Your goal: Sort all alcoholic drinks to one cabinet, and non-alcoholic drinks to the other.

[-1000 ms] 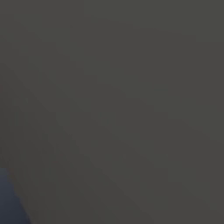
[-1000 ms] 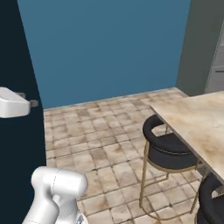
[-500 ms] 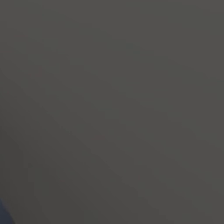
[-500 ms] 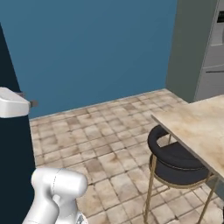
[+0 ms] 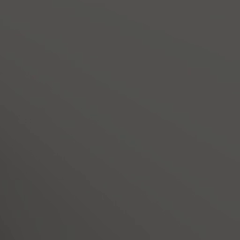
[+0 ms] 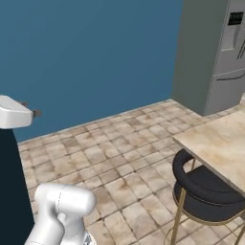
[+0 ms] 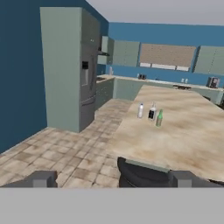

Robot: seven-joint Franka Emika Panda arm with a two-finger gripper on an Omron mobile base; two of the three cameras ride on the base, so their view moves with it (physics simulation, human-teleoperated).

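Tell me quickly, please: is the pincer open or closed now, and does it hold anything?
Pincer: open, its two fingertips far apart, holding nothing; the bottles stand far ahead on the island counter.

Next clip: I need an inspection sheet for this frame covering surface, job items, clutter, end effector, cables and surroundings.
Surface: beige stone island counter, seen across the room in the hand view.
Job's things: three bottles in a row on it: white bottle, black-labelled bottle, green bottle. All upright. A teal bottle: nothing seen.
Clutter: nothing seen near the bottles.
End effector: end effector fingertips wide apart, holding nothing.
Cables: nothing seen.
Surroundings: grey fridge, blue walls, tiled floor, black stool at the counter edge, cabinets along the far wall.
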